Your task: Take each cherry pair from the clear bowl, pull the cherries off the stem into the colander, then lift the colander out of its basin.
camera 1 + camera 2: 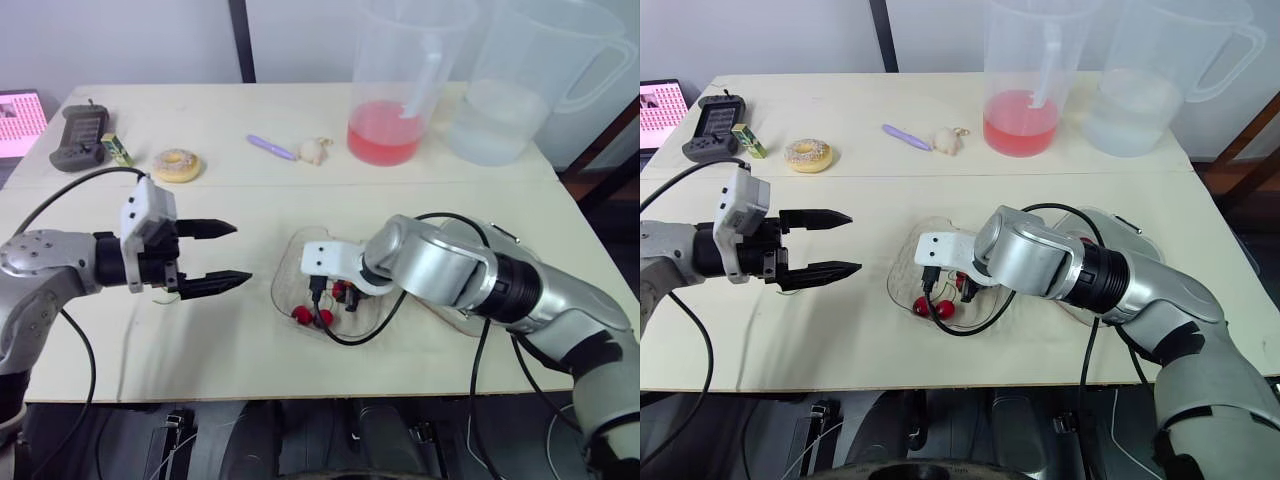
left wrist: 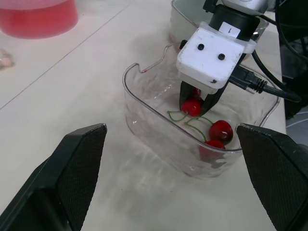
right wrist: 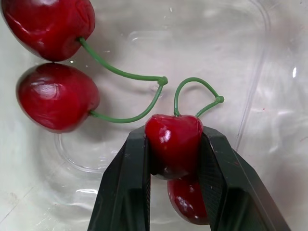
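One cherry (image 3: pixel 175 154) of a pair sits in the clear bowl (image 2: pixel 149 110), pinched between the two fingers of the right claw (image 2: pixel 196 107), which reaches down into the bowl. Its twin (image 3: pixel 185 202) lies right under it, between the fingers. Their green stem (image 3: pixel 197 91) loops out past the fingertips, toward the left arm's side. A second pair (image 3: pixel 57 96) rests just beside. The left claw (image 1: pixel 242 252) hovers over the table (image 1: pixel 300 190) left of the bowl, fingers apart and aimed at it, so it looks well placed to take the free end.
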